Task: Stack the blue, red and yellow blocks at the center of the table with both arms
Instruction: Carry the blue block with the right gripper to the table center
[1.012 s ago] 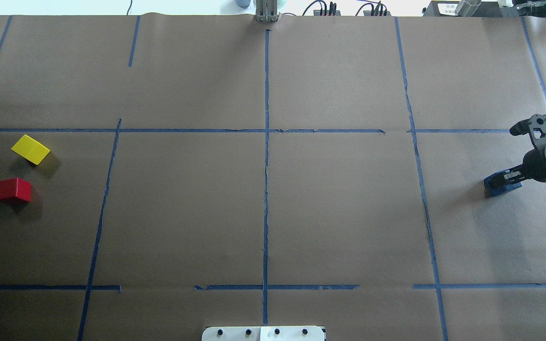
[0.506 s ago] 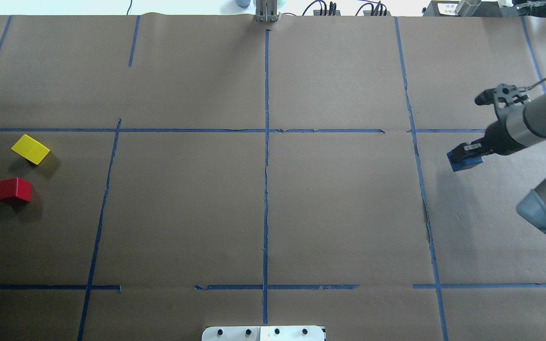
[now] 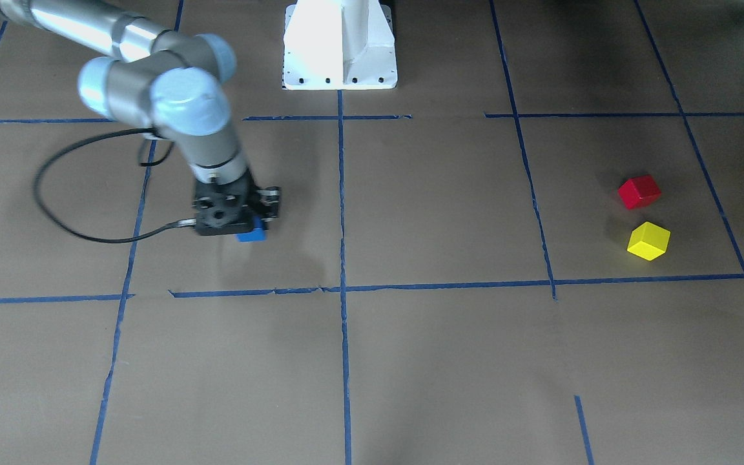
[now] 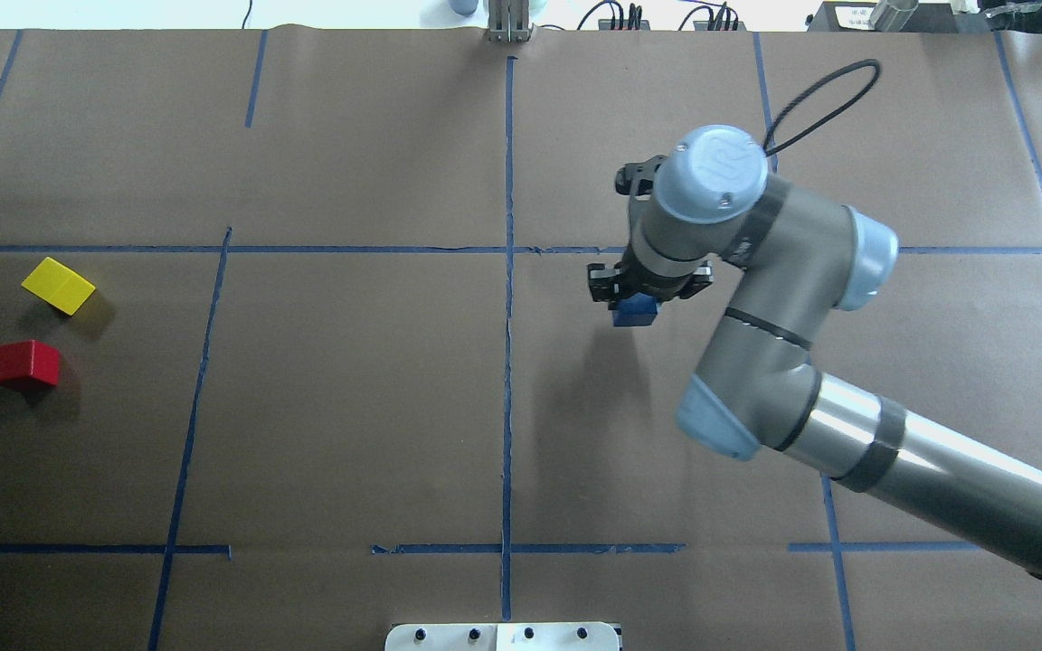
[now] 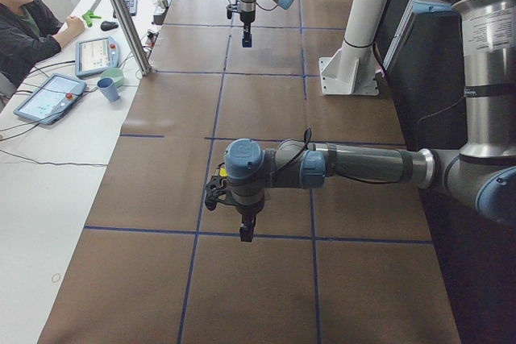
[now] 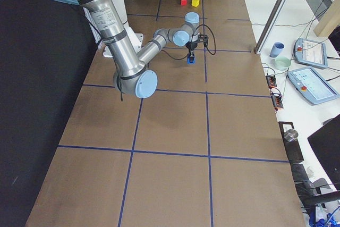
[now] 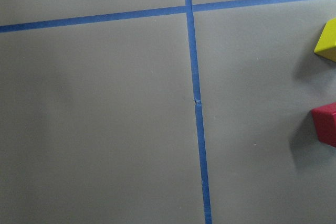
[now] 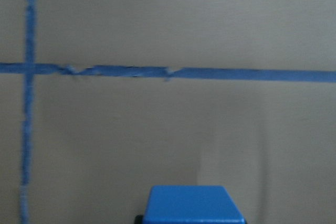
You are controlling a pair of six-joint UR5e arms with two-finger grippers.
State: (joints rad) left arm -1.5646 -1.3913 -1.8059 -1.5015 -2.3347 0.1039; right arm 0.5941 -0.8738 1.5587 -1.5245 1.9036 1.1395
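My right gripper (image 4: 636, 301) is shut on the blue block (image 4: 636, 313) and holds it just above the table, a little right of the centre tape line. The blue block also shows in the front view (image 3: 252, 234), the right side view (image 6: 190, 60) and at the bottom of the right wrist view (image 8: 194, 204). The red block (image 4: 26, 363) and yellow block (image 4: 59, 285) lie side by side at the table's far left, apart from each other. Both show at the right edge of the left wrist view, yellow (image 7: 326, 40) above red (image 7: 325, 124). My left gripper (image 5: 247, 231) shows only in the left side view; it is empty, but I cannot tell whether it is open.
Blue tape lines divide the brown paper; the centre cross (image 4: 509, 250) lies left of the blue block. The robot base (image 3: 340, 45) stands at the near edge. A black cable (image 3: 75, 194) loops from the right wrist. An operator (image 5: 28, 22) sits by tablets beyond the far edge.
My right arm has swung left from the table's right edge toward the centre, carrying the blue block. The red and yellow blocks have not moved.
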